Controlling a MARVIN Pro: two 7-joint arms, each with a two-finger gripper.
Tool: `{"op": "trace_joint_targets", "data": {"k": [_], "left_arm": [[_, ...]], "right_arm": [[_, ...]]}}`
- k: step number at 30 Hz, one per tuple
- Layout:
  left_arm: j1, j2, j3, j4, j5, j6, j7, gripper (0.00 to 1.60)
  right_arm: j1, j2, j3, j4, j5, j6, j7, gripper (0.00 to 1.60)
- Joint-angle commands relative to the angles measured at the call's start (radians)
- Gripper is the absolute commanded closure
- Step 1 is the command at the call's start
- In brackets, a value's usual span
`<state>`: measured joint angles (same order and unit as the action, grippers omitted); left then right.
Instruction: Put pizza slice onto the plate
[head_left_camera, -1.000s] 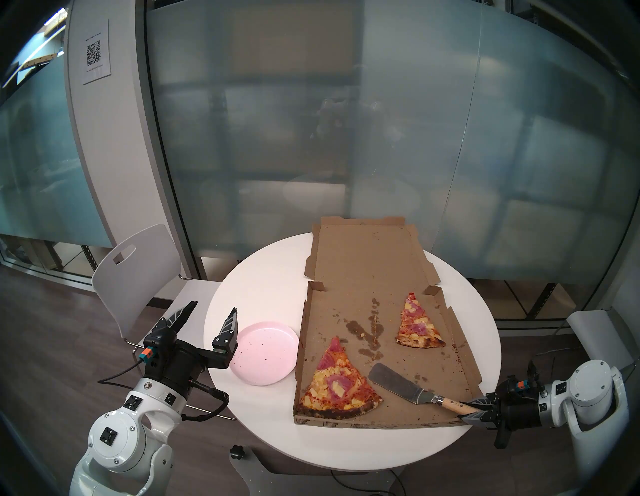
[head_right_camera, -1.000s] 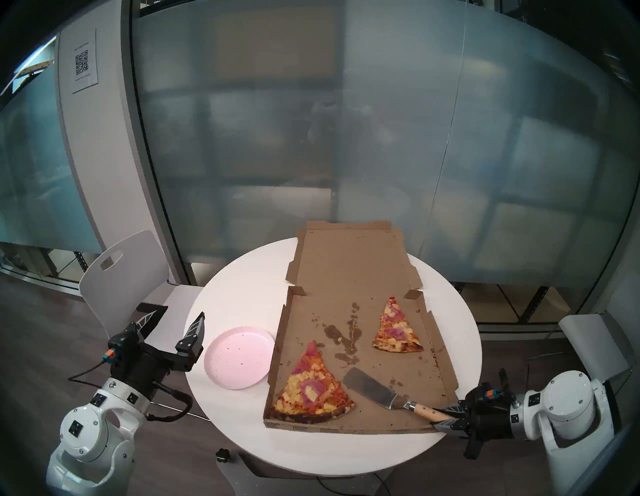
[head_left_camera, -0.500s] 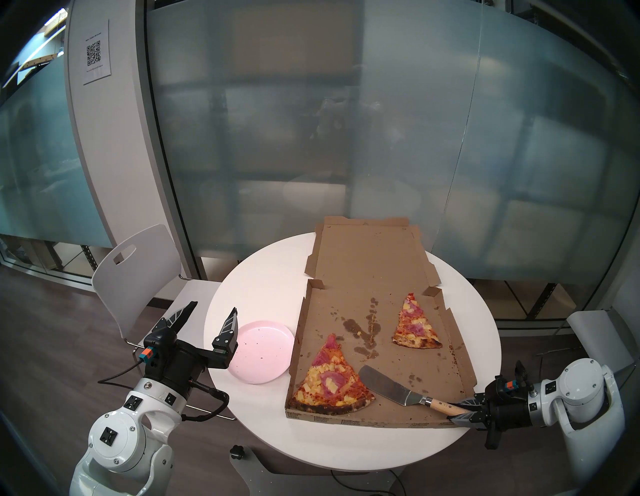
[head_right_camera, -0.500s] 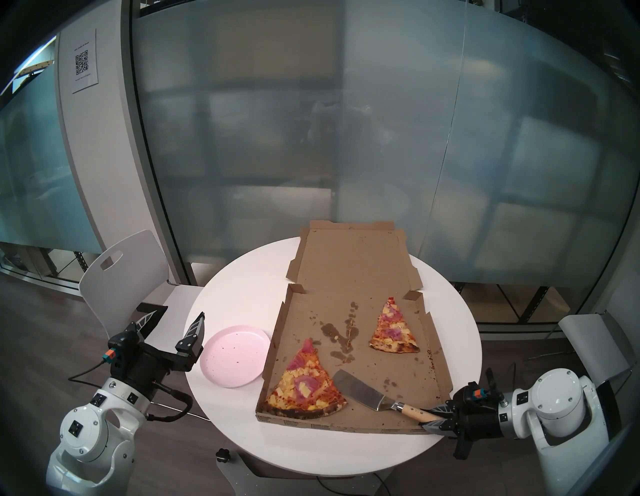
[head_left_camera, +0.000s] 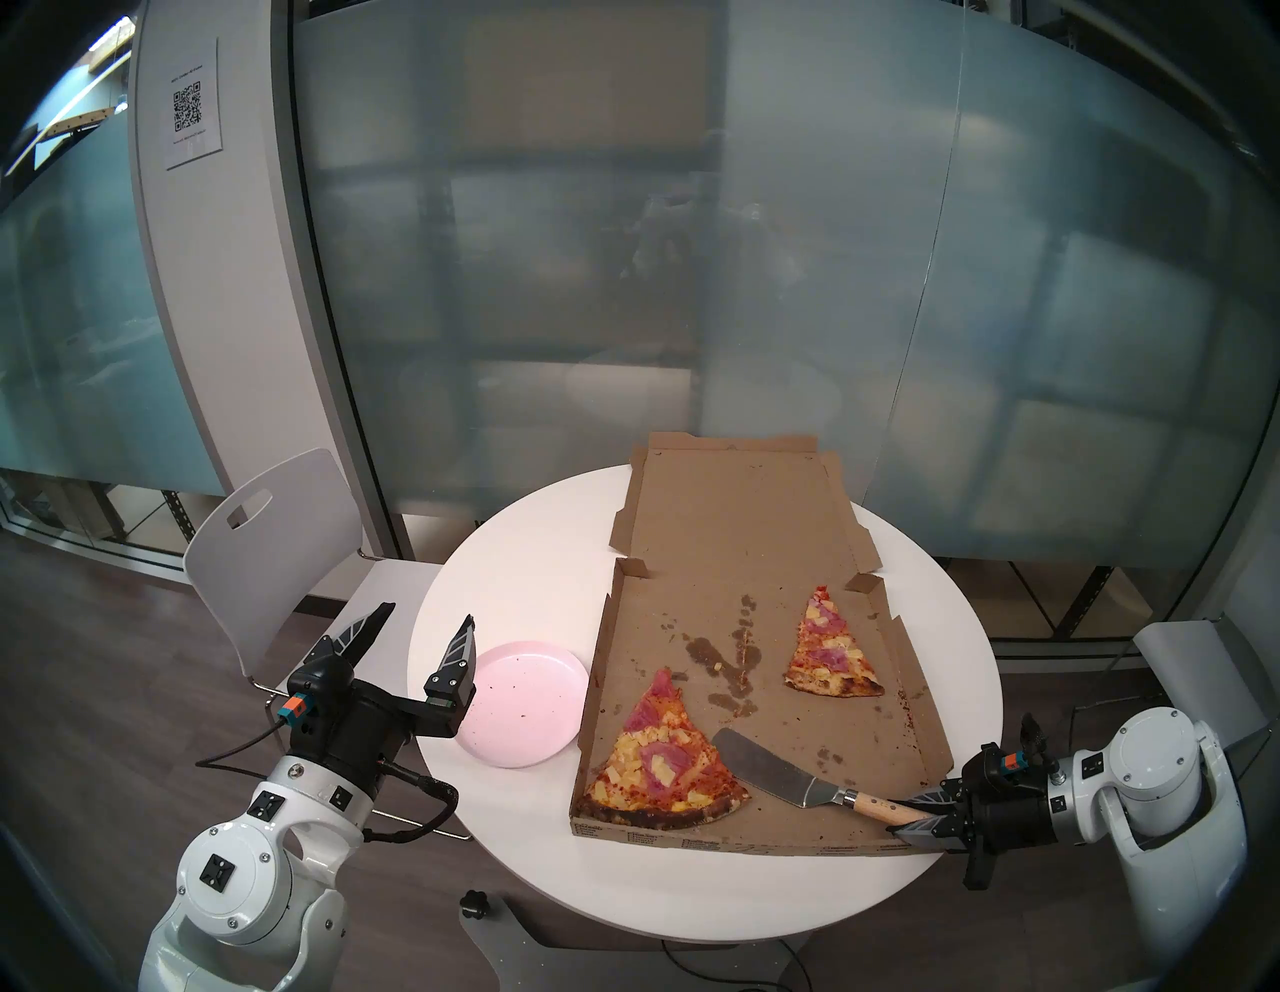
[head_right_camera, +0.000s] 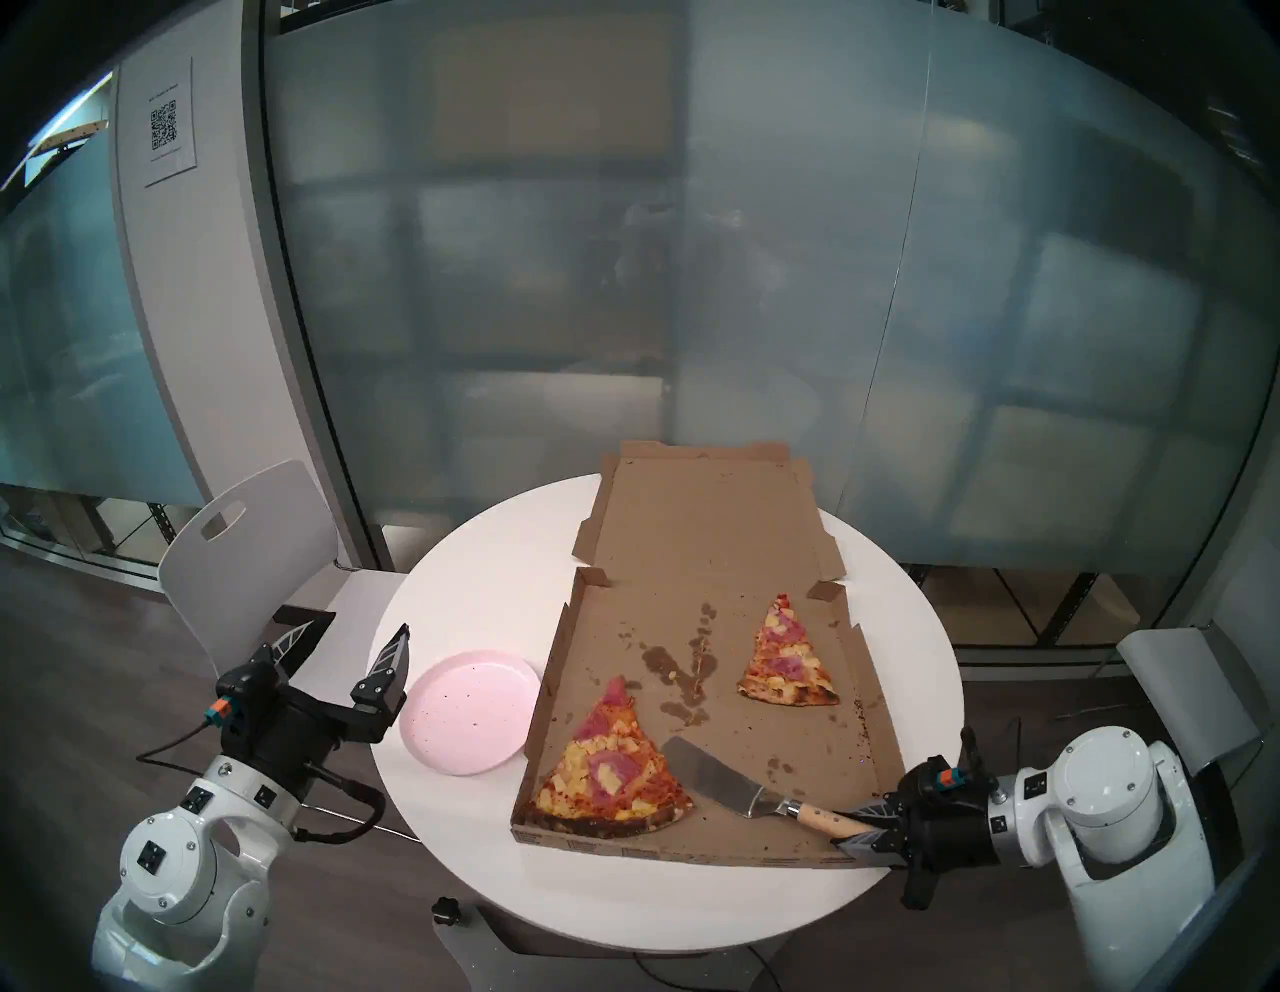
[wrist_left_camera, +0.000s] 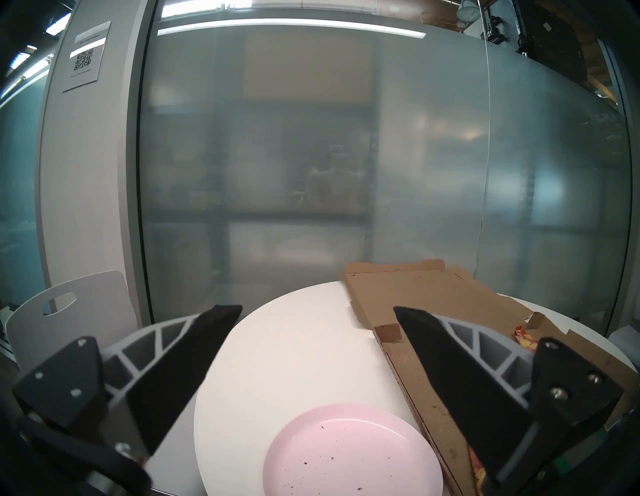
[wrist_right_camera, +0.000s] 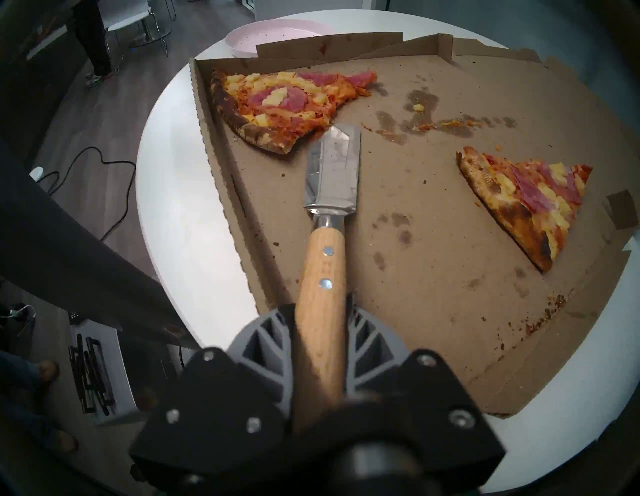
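The right gripper (wrist_right_camera: 320, 332), jaws clenched on the wooden-handled steel spatula (wrist_right_camera: 331, 166), is pointing its blade at the near-left charred ham-and-pineapple pizza slice (head_left_camera: 661, 755) in the cardboard box (head_left_camera: 817, 700); left gripper (head_left_camera: 422, 623), released, is waiting beside the pale pink round plate (head_left_camera: 526, 700).

An office meeting area: frosted glass partitions (head_left_camera: 692, 277), a QR-code room sign (head_left_camera: 194, 104), white chairs (head_left_camera: 277, 547) around a round table (head_left_camera: 526, 568).
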<state>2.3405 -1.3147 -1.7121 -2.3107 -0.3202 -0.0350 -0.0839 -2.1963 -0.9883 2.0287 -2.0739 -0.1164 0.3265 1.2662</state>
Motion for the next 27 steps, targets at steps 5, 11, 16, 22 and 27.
{"op": "trace_joint_targets", "data": {"k": [5, 11, 16, 22, 27], "left_arm": [[0.083, 0.025, -0.016, -0.05, -0.006, -0.045, -0.058, 0.0], [0.145, 0.064, -0.044, -0.055, -0.005, -0.043, -0.12, 0.0], [0.197, 0.084, -0.058, -0.036, 0.013, -0.063, -0.174, 0.0], [0.203, 0.094, -0.029, 0.007, 0.071, -0.088, -0.204, 0.0], [0.185, 0.104, 0.001, 0.035, 0.102, -0.085, -0.217, 0.0]], "right_arm": [[0.012, -0.008, 0.002, -0.024, 0.004, -0.002, -0.006, 1.6], [0.009, -0.013, -0.001, -0.024, 0.003, -0.005, -0.01, 1.6], [0.008, -0.019, -0.007, -0.028, 0.003, -0.008, -0.015, 1.6], [0.006, -0.022, -0.009, -0.031, 0.001, -0.009, -0.019, 1.6], [0.006, -0.022, -0.009, -0.031, -0.001, -0.007, -0.018, 1.6]]}}
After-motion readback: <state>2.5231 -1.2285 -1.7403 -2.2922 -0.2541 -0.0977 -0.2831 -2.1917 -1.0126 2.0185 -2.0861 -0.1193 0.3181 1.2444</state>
